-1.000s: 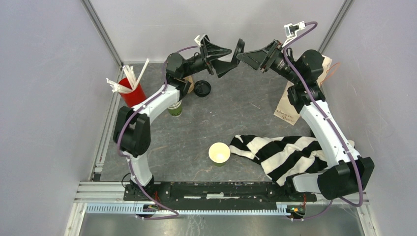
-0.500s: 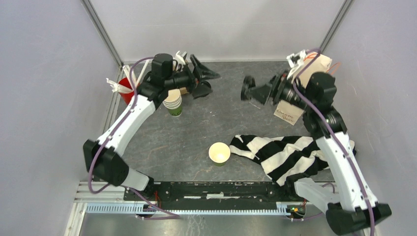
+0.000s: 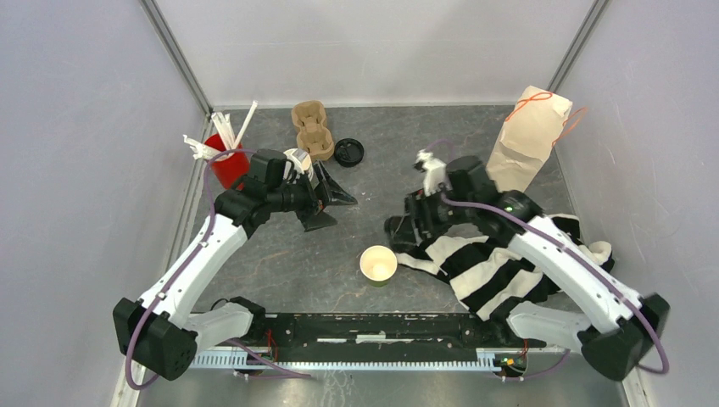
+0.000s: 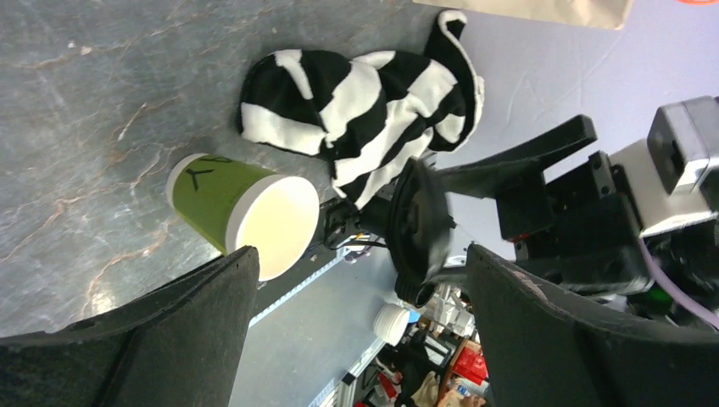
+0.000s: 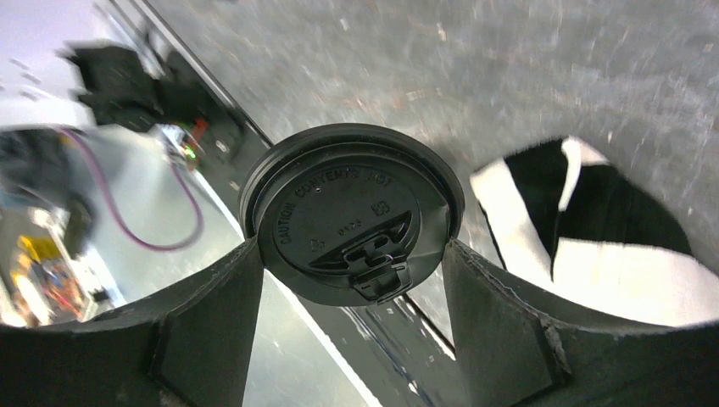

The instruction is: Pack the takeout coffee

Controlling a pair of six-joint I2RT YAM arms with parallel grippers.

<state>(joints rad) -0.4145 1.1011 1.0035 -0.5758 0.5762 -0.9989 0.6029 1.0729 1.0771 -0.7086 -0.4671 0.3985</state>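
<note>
A green paper cup [image 3: 378, 264] stands open and upright near the table's front middle; in the left wrist view the green cup [image 4: 229, 210] shows its cream inside. My right gripper [image 3: 398, 231] hovers just behind and right of it, shut on a round black lid [image 5: 352, 212] held by its edges between both fingers. My left gripper [image 3: 339, 210] stands open and empty left of centre, facing the cup. A second black lid [image 3: 348, 152] lies flat at the back. A stack of green cups stands at the back left, partly hidden behind my left gripper.
A brown pulp carrier [image 3: 312, 129] sits at the back, a red cup with white straws [image 3: 225, 163] at the back left. A brown paper bag [image 3: 530, 136] stands back right. A black-and-white striped cloth [image 3: 500, 264] lies right of the cup, under my right arm.
Both arms have swung from the back of the table toward the middle. The right gripper brought its lid close to the open cup. The left gripper opened wider.
</note>
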